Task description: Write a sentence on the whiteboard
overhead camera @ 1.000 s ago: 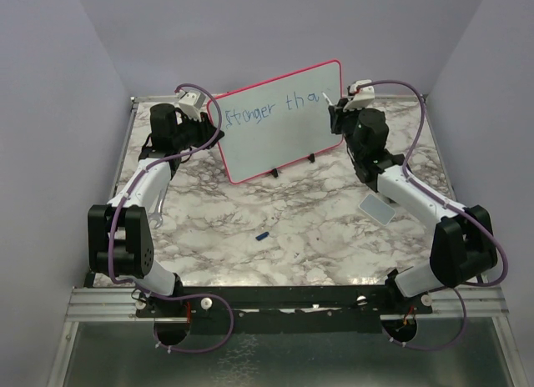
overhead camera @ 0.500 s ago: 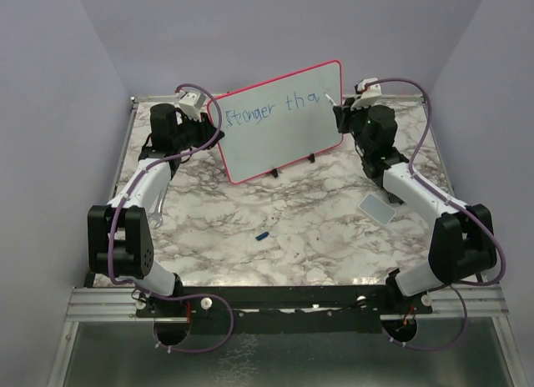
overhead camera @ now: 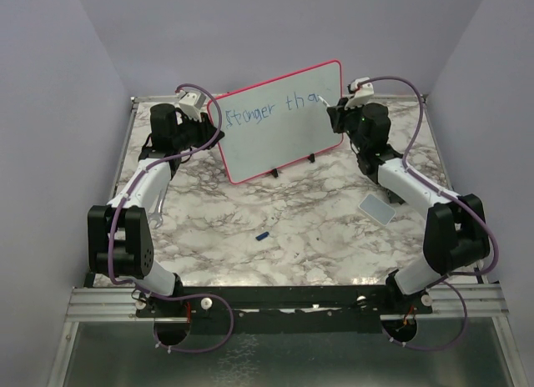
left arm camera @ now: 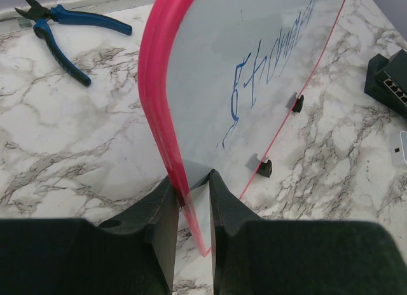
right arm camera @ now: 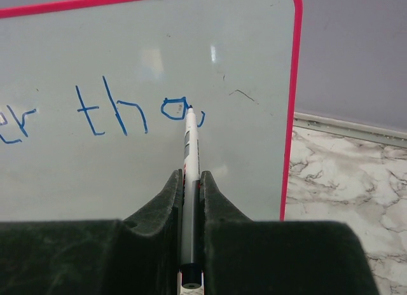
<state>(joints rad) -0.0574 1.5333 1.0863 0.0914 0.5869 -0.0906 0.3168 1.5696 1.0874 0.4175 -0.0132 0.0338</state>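
Note:
The whiteboard [overhead camera: 279,124] stands tilted on two black feet at the back of the table. Blue lettering on it, the sentence [overhead camera: 271,110], reads "Stronger tha" in one row. My left gripper [overhead camera: 210,128] is shut on the board's left edge; the pink frame [left arm camera: 159,110] sits between its fingers [left arm camera: 162,212]. My right gripper [overhead camera: 335,112] is shut on a white marker [right arm camera: 189,161]. The marker tip touches the board just right of the "a" [right arm camera: 175,108].
Blue-handled pliers [left arm camera: 63,31] lie on the marble behind the board's left edge. A small grey pad [overhead camera: 375,209] lies by my right arm. A small blue marker cap [overhead camera: 262,235] lies mid-table. A black block [left arm camera: 388,82] sits right of the board.
My right gripper drew back to the right off the board, then returned left, putting the marker tip on the board beside the "a". The left arm and the board have not moved.

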